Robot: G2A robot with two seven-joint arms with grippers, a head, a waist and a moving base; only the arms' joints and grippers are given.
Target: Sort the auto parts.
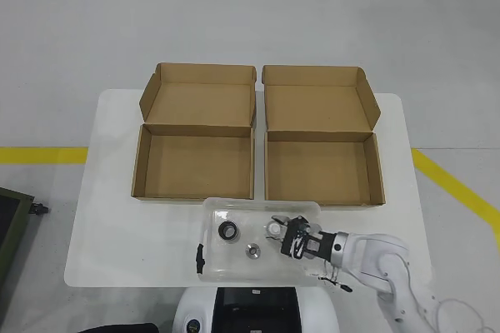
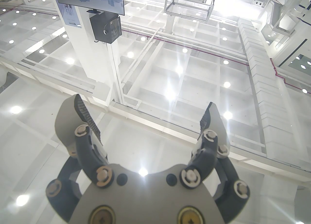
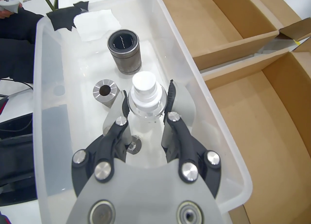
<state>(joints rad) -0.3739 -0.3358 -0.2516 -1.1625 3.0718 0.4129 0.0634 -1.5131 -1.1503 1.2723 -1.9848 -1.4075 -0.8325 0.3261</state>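
Observation:
A clear plastic bin [image 1: 208,250] at the table's front edge holds the parts. In it stand a dark cylindrical bearing [image 3: 124,51], a small metal bushing with a centre hole [image 3: 105,92] and a white stepped part on a shiny base [image 3: 145,94]. My right gripper [image 3: 148,100] is above the bin, its two pads pressed against the sides of the white part's base. From above, the right gripper [image 1: 288,236] lies over the bin's right half. A small toothed disc [image 3: 133,146] lies on the bin floor under the gripper. My left gripper [image 2: 145,111] points up at the ceiling, open and holding nothing.
Two open cardboard boxes, left [image 1: 193,166] and right [image 1: 318,172], stand side by side behind the bin with their lids folded back. A black scrap [image 3: 63,17] and a white sheet [image 3: 96,24] lie at the bin's far end.

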